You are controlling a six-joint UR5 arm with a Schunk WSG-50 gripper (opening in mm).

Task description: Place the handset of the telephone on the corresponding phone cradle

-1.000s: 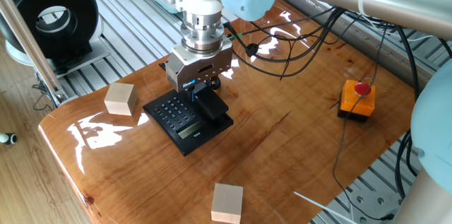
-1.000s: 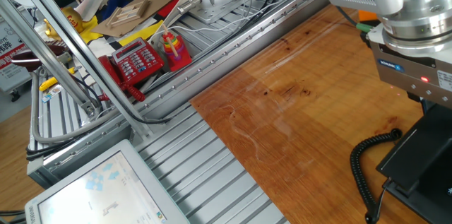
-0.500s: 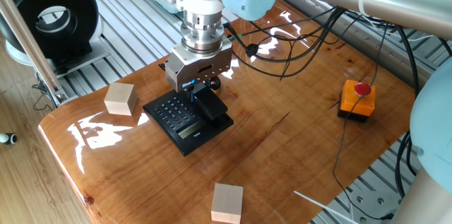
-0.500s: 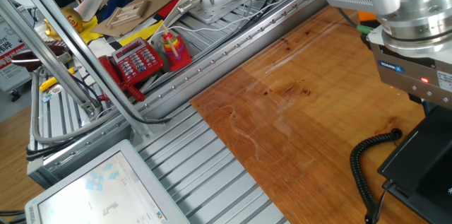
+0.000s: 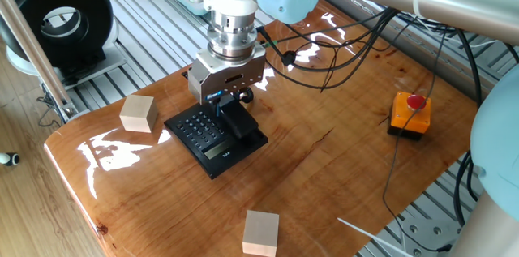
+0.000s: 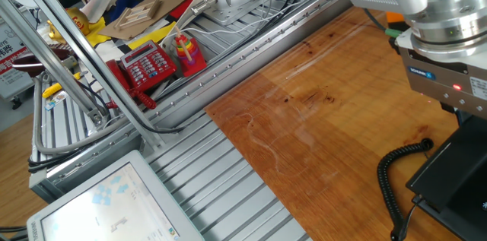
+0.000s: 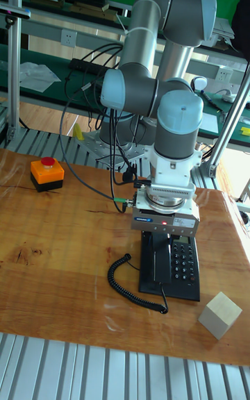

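Observation:
The black handset (image 5: 240, 119) lies along the right strip of the flat black phone base (image 5: 199, 133), over the phone cradle, which it mostly hides. My gripper (image 5: 225, 101) stands straight above the handset's far end, with its fingers down around it, opening. In the tall fixed view the gripper (image 7: 165, 235) covers the top of the handset (image 7: 154, 259), left of the grey keypad (image 7: 182, 262). The coiled black cord (image 7: 126, 282) curls off the base onto the wood. The other fixed view shows the handset (image 6: 449, 169) and cord (image 6: 392, 176) at the lower right.
Two pale wooden blocks (image 5: 138, 113) (image 5: 261, 233) sit on the wooden table left of and in front of the phone. An orange box with a red button (image 5: 410, 113) stands at the right. Black cables (image 5: 340, 46) trail behind the arm. A red phone (image 6: 147, 65) lies off the table.
The gripper has shifted a few pixels to the left, and the handset has moved slightly with it. Nothing else has moved.

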